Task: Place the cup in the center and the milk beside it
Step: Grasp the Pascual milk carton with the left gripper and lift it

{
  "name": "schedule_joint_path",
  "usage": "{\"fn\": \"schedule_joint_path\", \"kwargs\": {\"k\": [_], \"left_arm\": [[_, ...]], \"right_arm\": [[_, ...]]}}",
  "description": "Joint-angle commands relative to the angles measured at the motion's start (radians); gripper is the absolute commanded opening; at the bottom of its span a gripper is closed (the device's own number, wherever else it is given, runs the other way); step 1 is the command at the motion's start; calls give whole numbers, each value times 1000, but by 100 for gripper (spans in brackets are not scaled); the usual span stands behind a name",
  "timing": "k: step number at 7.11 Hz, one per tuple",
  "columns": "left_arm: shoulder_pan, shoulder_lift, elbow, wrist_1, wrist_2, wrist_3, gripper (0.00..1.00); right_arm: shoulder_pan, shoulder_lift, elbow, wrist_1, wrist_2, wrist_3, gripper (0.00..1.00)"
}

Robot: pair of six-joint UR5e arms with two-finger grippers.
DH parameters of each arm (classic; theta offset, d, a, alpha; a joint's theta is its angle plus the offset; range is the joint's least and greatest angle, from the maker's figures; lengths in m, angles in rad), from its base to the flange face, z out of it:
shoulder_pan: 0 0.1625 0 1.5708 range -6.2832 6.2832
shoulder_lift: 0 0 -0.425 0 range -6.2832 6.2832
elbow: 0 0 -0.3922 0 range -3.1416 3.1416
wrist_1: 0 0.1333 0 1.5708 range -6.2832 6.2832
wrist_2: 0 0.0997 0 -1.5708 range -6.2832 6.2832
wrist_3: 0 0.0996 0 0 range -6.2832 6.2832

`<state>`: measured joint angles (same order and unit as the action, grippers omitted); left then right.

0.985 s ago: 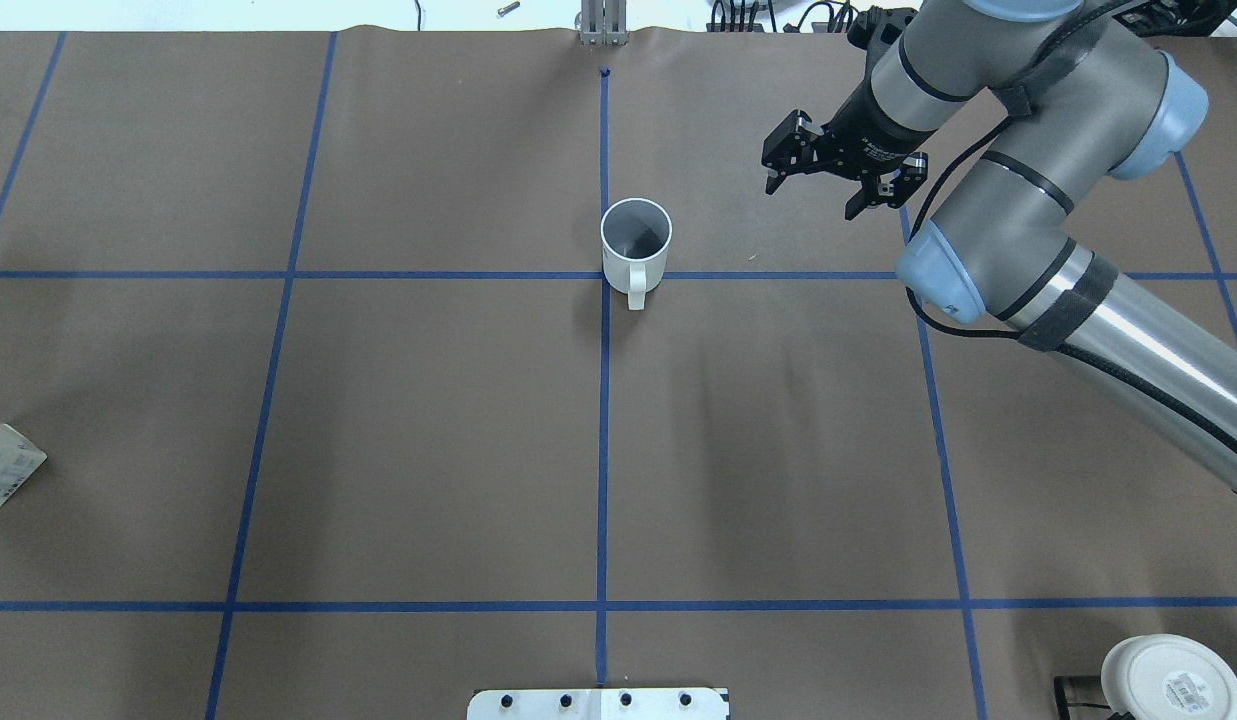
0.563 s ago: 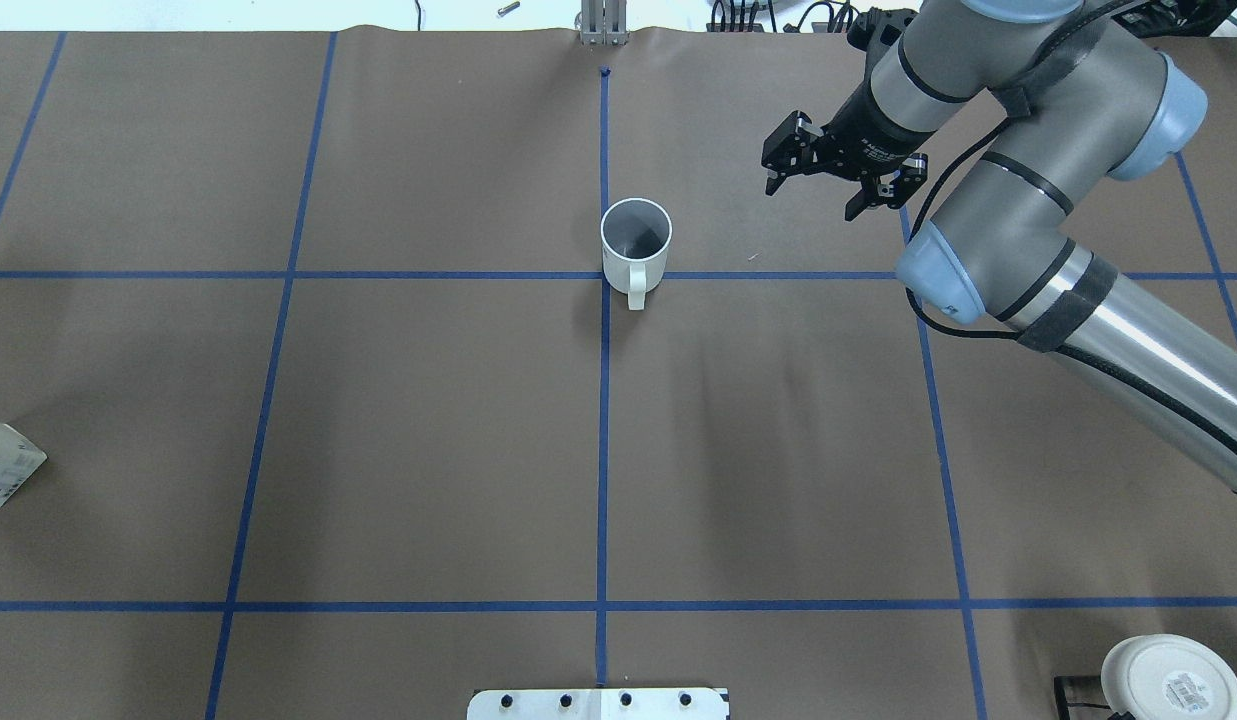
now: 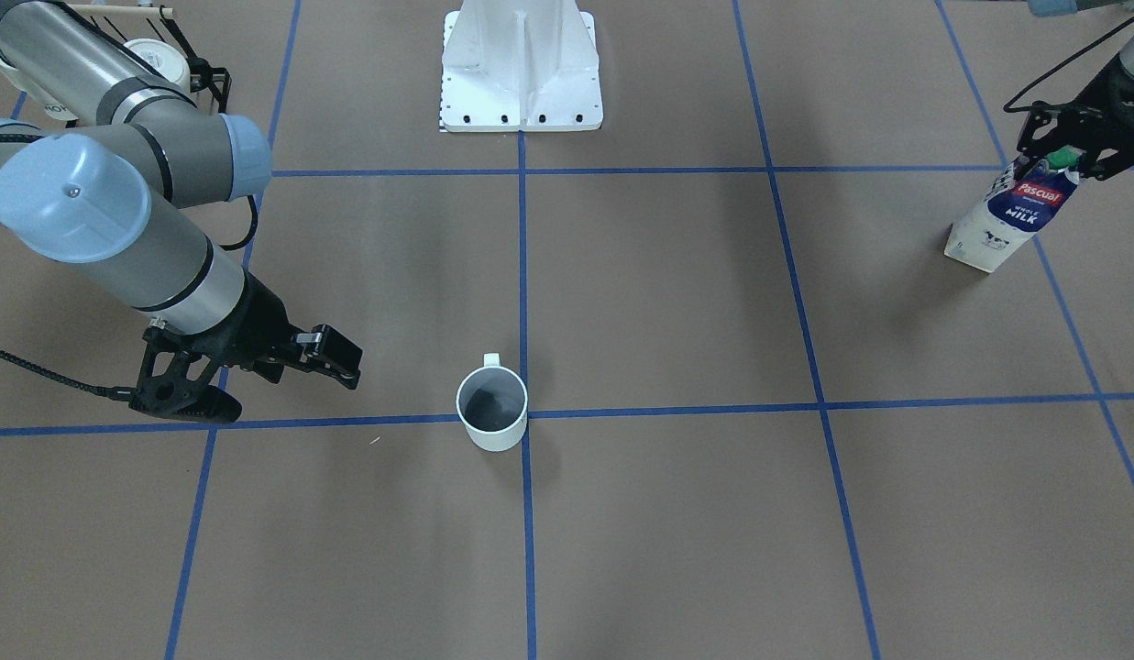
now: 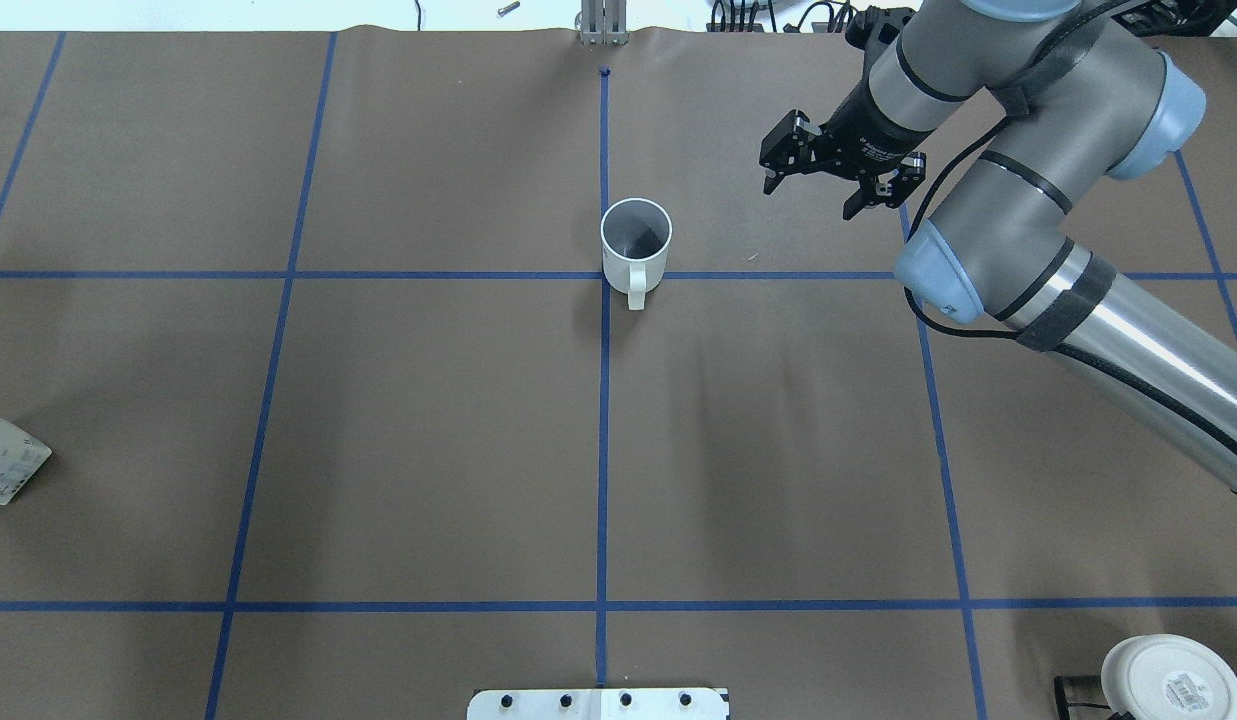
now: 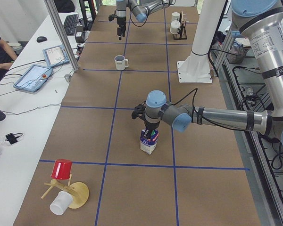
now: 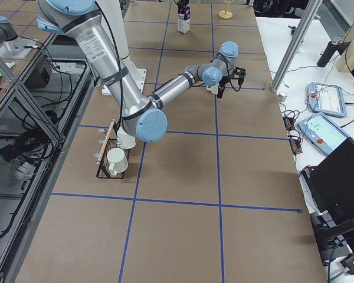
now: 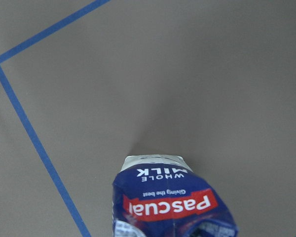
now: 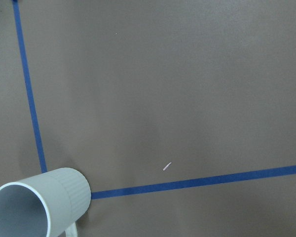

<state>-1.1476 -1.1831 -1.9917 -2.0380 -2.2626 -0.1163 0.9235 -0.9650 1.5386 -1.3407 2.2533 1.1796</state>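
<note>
Shifting milk (image 3: 1011,215) w/ left gripper (image 3: 1062,158).

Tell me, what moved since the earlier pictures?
The milk, at the overhead view's left edge, shifted and turned a little; the left fingers are closed on its top. The right fingers barely moved, open and holding nothing. The cup stayed put, handle pointing toward the robot.

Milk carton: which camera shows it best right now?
Exterior front-facing: the whole milk carton shows, label readable, left hand at its top. Overhead catches only a corner; left wrist, its upper part close up; side views show it small.
</note>
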Motion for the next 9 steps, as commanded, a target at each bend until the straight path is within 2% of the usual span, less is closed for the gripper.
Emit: {"fn": "schedule_joint_path", "kwargs": {"k": [1, 3, 4, 5, 6, 7, 8, 9], "left_arm": [[-50, -103, -21, 135, -98, -2, 0], [-77, -333, -99, 508, -100, -3, 0], [-77, -512, -111, 727, -97, -37, 0], [-63, -702, -89, 890, -94, -124, 0], [-11, -860, -26, 950, -94, -245, 0], [81, -980, 53, 943, -92, -414, 0], [153, -1098, 127, 934, -50, -548, 0], [202, -1166, 213, 861, -8, -659, 0]], "right_arm": [[0, -1, 2, 2, 0, 0, 100], [2, -3, 5, 5, 0, 0, 100], [0, -8, 23, 3, 0, 0, 100], [0, -26, 40, 5, 5, 0, 100], [2, -28, 41, 3, 9, 0, 100], [2, -34, 41, 5, 9, 0, 100], [3, -35, 41, 5, 9, 0, 100], [3, -46, 43, 6, 9, -2, 100]]}}
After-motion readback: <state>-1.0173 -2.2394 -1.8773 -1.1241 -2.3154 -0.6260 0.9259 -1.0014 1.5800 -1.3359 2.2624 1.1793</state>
